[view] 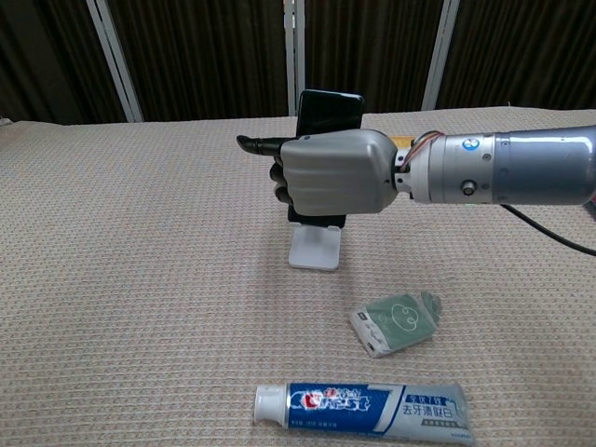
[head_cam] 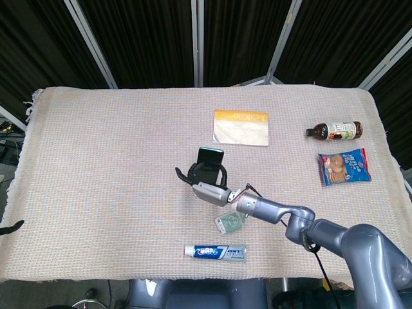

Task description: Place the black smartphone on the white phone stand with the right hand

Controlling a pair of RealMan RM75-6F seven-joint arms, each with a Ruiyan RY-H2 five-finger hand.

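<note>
My right hand [view: 335, 173] [head_cam: 207, 187] grips the black smartphone [view: 328, 110] [head_cam: 210, 158], which stands upright with its top edge showing above the hand. Directly below sits the white phone stand [view: 314, 248], its base flat on the cloth. The hand hides the phone's middle; its lower end shows at the stand's lip, but I cannot tell whether the phone rests on it. In the head view the stand is almost wholly covered by the hand. My left hand is out of the chest view, but its fingertips show at the far left edge of the head view.
A green pouch [view: 398, 323] [head_cam: 230, 223] and a toothpaste tube [view: 363, 405] [head_cam: 215, 252] lie near the front edge. Farther back are an orange-and-white booklet [head_cam: 241, 127], a bottle [head_cam: 335, 131] and a blue snack bag [head_cam: 344, 167] on the woven tablecloth [head_cam: 103, 167].
</note>
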